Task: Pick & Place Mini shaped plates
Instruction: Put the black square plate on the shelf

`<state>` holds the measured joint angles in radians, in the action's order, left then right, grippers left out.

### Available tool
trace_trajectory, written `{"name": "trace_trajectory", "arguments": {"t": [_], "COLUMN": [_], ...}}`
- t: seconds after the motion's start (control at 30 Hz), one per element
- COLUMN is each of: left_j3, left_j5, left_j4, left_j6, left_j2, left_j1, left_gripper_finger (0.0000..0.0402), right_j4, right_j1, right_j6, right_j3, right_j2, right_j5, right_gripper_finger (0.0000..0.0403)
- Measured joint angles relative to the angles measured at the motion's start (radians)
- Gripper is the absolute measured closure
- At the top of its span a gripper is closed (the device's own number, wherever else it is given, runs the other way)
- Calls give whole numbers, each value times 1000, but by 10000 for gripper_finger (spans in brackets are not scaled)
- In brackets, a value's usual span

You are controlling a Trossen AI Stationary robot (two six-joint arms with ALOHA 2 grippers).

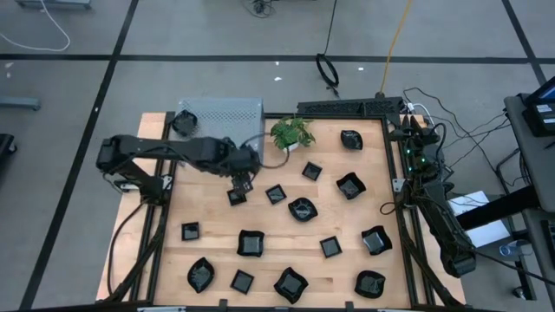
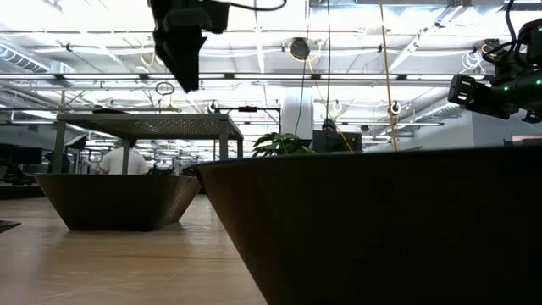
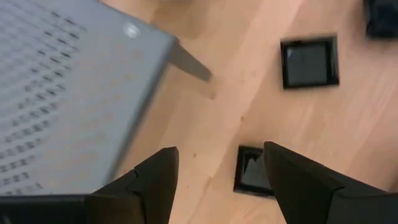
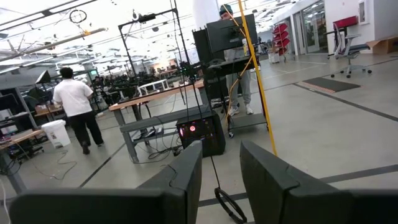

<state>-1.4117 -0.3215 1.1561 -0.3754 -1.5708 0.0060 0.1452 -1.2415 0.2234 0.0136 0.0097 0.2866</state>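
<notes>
Setting: large open-plan robotics lab or industrial workshop hall. Evidence: polished concrete floor (image 1: 217, 35) with dark taped lines; exposed ceiling trusses (image 2: 356, 51) with strip lights; rows of workbenches (image 4: 155, 99) carrying cables and equipment; electronics box with red indicator (image 4: 198, 134) on floor; yellow cable (image 4: 258, 81) hanging down; person in white top (image 4: 73, 106) walking between benches. Wooden test table (image 1: 269, 225) in black frame, cables trailing at 12 o'clock and 3 o'clock sides.

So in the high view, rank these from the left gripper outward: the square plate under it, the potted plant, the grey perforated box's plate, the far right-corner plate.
From the left gripper:
1. Square plate, directly beneath.
2. Potted plant, toward the back edge.
3. Plate on the grey box, back left; close to the plant's distance.
4. Corner plate, back right.
</notes>
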Motion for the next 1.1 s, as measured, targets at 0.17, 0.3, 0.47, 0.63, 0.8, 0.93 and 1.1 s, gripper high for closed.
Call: {"name": "trace_trajectory", "arguments": {"t": [0.17, 0.3, 0.47, 0.63, 0.8, 0.93, 1.1], "left_j3": [36, 59, 65, 65, 65, 65, 63], "left_j5": [6, 53, 164, 160, 152, 95, 86], "left_j4": [2, 4, 1, -10, -42, -43, -49], "left_j6": [-58, -169, -287, -310, -347, -365, -363], "left_j2": [-66, -138, -242, -332, -375, -406, -445], "left_j1": [-46, -85, -143, -190, -199, -196, -177], "left_gripper_finger": [163, 163, 163, 163, 163, 163, 163], "right_j4": [0, 0, 0, 0, 0, 0, 0], "right_j1": [0, 0, 0, 0, 0, 0, 0], "right_j6": [0, 0, 0, 0, 0, 0, 0], "right_j3": [0, 0, 0, 0, 0, 0, 0], "right_j2": [0, 0, 0, 0, 0, 0, 0], "right_j5": [0, 0, 0, 0, 0, 0, 0], "right_gripper_finger": [303, 303, 303, 303, 303, 303, 303]}}
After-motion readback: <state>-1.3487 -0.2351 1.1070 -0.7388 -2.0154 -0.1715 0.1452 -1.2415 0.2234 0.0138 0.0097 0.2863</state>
